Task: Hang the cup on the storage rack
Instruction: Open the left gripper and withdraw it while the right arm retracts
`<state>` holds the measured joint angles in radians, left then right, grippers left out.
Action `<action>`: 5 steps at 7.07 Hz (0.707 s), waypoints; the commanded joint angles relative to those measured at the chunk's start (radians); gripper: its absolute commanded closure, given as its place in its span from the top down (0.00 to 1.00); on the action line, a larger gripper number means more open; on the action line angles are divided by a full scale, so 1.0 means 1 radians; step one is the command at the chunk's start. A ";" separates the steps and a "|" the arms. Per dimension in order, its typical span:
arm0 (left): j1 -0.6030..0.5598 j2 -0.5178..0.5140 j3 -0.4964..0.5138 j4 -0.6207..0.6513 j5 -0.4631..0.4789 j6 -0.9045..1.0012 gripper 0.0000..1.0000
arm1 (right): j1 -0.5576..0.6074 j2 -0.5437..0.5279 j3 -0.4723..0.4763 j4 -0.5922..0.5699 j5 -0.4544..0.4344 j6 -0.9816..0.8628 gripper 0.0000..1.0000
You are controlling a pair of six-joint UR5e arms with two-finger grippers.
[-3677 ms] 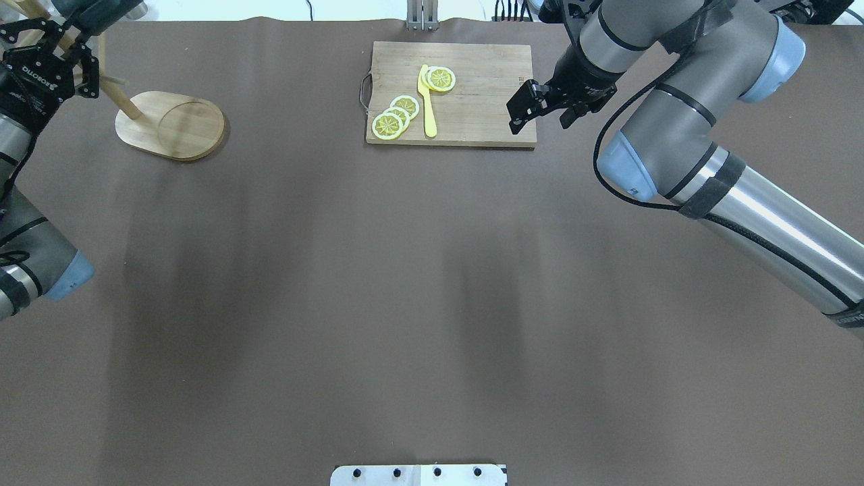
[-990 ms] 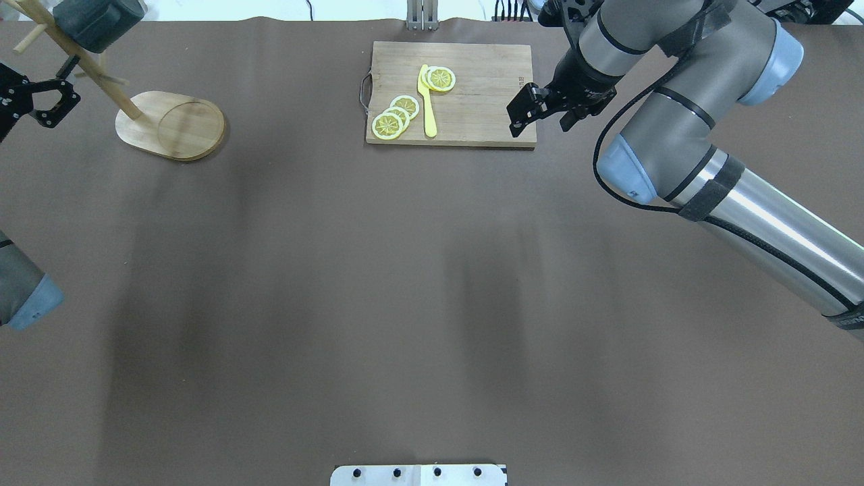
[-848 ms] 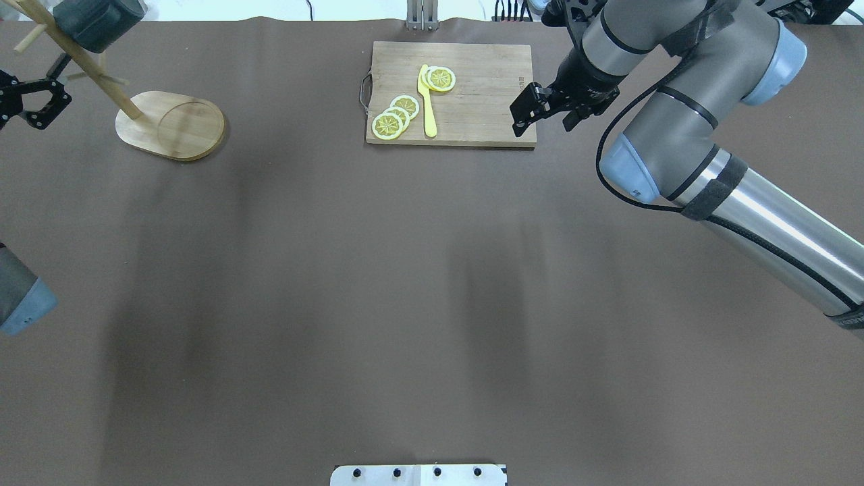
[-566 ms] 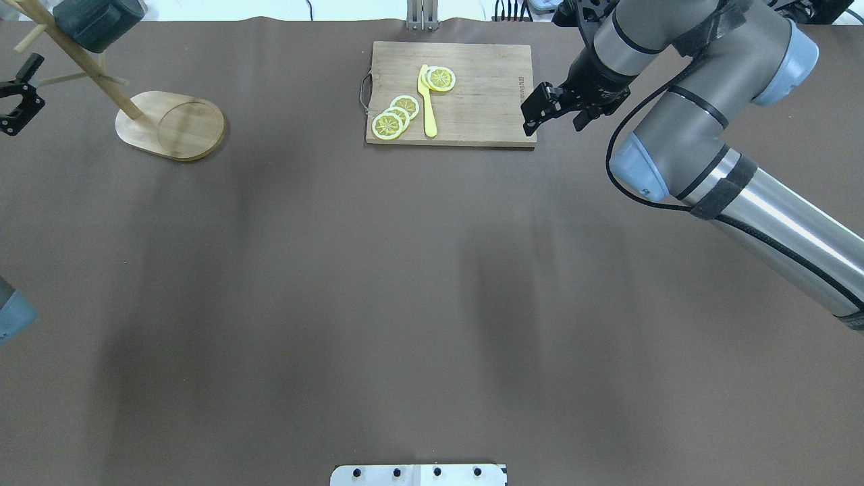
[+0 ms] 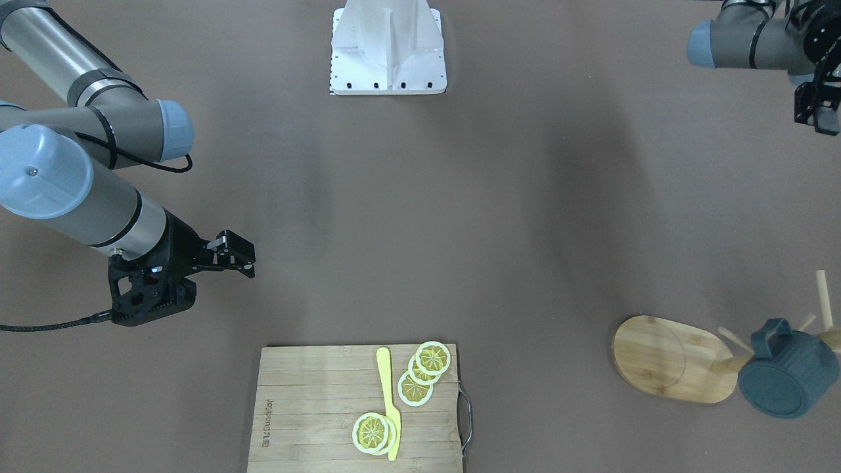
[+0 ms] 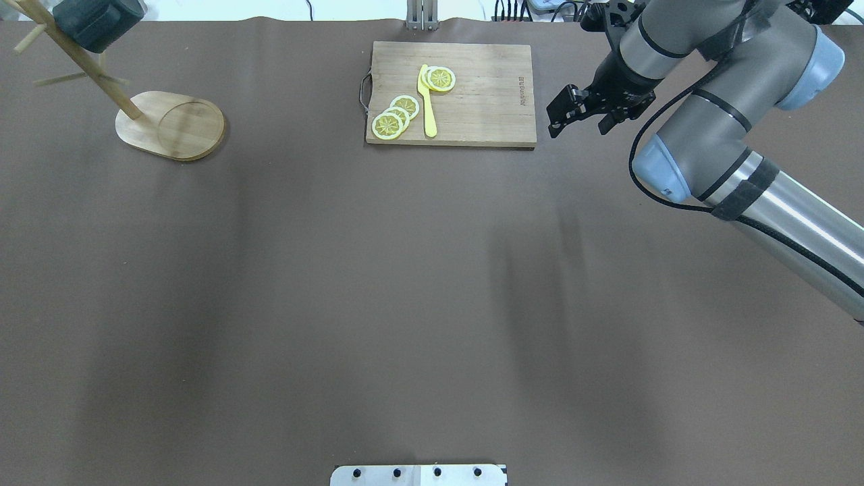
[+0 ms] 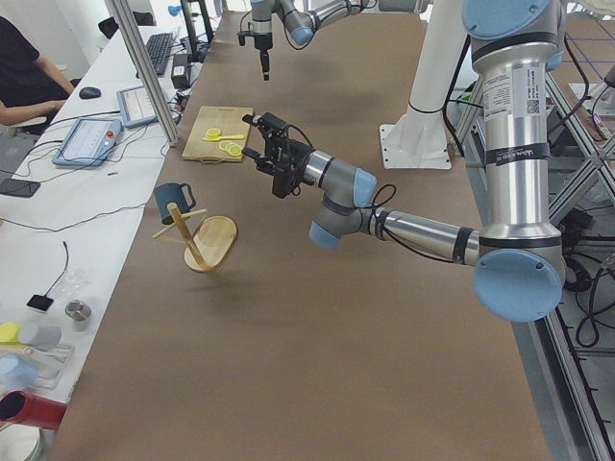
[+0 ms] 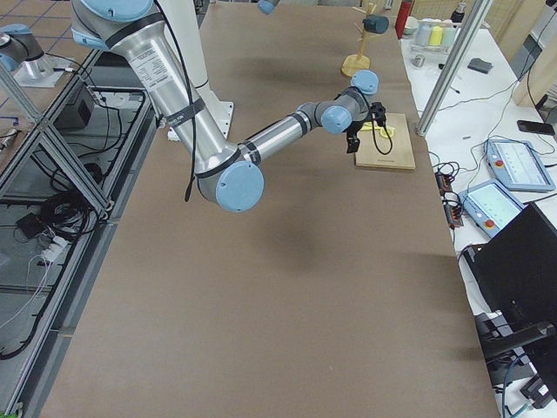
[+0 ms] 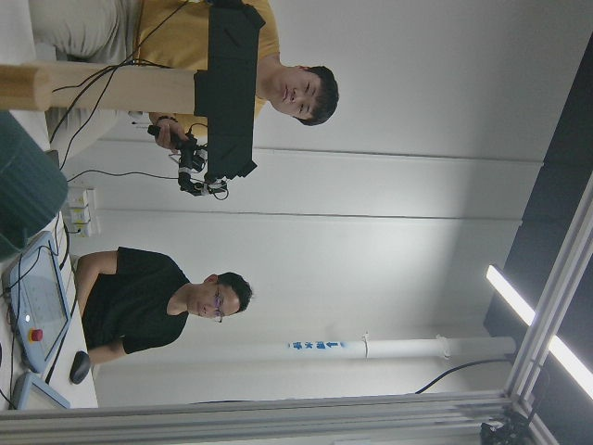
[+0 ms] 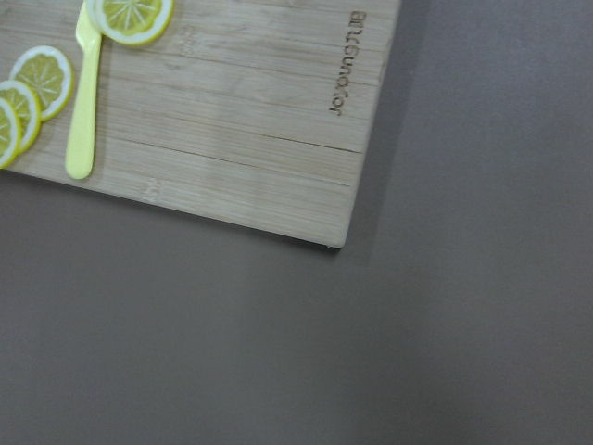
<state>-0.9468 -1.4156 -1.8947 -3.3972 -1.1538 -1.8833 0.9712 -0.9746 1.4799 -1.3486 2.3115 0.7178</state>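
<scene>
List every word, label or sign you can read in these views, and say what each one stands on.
No text reads clearly.
The engraved mark on the bamboo cutting board: turned sideways, too unclear to read.
A sticker on the left arm: too small.
A blue sign on the white pipe: too small.
No lettering shows on the cup.

Matte dark blue-grey on the cup (image 5: 788, 381). Pale honey wood on the storage rack (image 5: 663, 358); striped bamboo grain on the cutting board (image 5: 315, 407). Yellow with white rims on the lemon slices (image 5: 433, 358), plain yellow on the knife (image 5: 387, 394). Brown across the table (image 5: 525, 230).
</scene>
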 commanded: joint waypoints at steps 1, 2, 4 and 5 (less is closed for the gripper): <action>-0.087 0.033 -0.023 0.055 0.000 0.412 0.99 | 0.039 -0.030 -0.004 -0.004 -0.001 0.002 1.00; -0.092 0.032 0.033 0.055 0.047 0.535 0.99 | 0.075 -0.068 -0.004 0.002 -0.004 -0.012 1.00; -0.092 0.032 0.084 0.104 0.144 0.872 0.99 | 0.139 -0.148 0.000 0.006 -0.006 -0.026 1.00; -0.116 0.032 0.095 0.164 0.155 0.920 0.99 | 0.196 -0.204 0.003 0.005 -0.004 -0.084 1.00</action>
<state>-1.0438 -1.3833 -1.8176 -3.2867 -1.0297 -1.0748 1.1090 -1.1179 1.4798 -1.3434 2.3073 0.6817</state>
